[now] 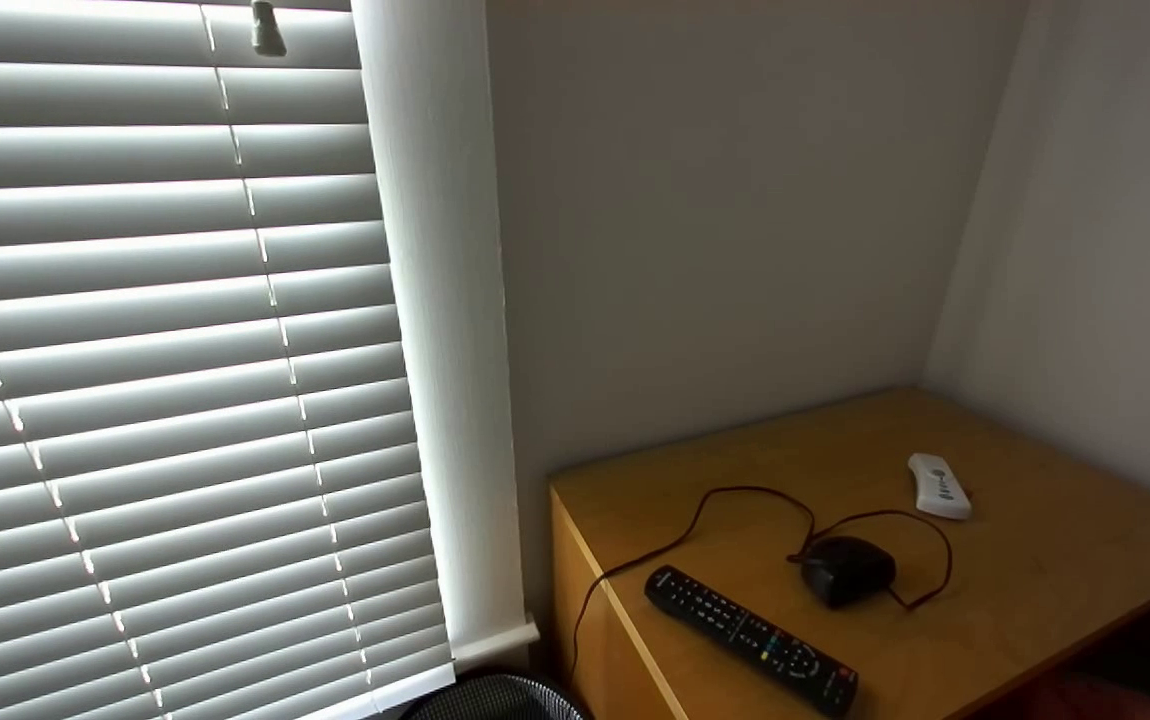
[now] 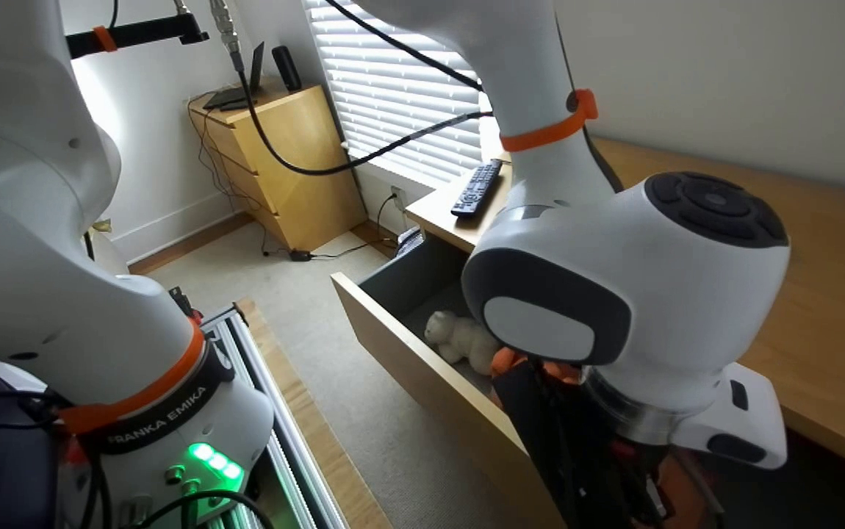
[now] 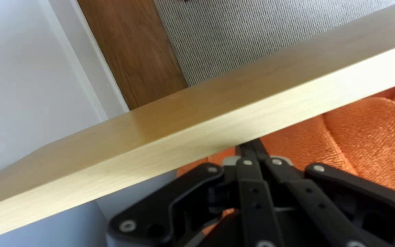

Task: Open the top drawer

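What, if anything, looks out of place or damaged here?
I see no damage. In an exterior view, the thin dark cord lies in loose loops on the wooden top and hangs over its edge, which looks untidy.

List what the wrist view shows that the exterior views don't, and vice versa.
Wrist view only: a clear look at the fingers of the hand, closed together.
Exterior views only: black remote and window blinds in both exterior views; white plush toy in an exterior view.
Shared by wrist and an exterior view: drawer front, orange fabric, carpet.
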Tool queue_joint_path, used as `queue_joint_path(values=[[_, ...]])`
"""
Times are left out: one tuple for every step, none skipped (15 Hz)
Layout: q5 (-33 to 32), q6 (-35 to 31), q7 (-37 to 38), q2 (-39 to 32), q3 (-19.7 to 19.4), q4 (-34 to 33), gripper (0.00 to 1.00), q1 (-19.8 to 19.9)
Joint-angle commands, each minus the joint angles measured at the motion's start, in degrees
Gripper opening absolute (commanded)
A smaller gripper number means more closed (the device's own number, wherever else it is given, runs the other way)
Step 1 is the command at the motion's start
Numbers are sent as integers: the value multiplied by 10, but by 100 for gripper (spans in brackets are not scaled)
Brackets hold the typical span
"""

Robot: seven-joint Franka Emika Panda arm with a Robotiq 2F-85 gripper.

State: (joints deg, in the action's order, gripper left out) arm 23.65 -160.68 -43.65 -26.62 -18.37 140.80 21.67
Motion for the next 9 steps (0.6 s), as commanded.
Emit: queue_joint_path(values=[[-154, 22, 141, -10, -72, 22, 0, -24], [-195, 39, 181, -10, -83, 21, 0, -29], [-231, 56, 218, -10, -93, 18, 0, -34], [-259, 73, 247, -9, -101, 15, 0, -38], [-280, 86, 266, -7, -103, 13, 0, -36], [-297, 98, 282, -5, -103, 12, 0, -35], [-306, 107, 285, -1, -95, 11, 0, -26], [-299, 112, 275, 7, -77, 12, 0, -9], [-301, 118, 273, 9, -71, 11, 0, -4]])
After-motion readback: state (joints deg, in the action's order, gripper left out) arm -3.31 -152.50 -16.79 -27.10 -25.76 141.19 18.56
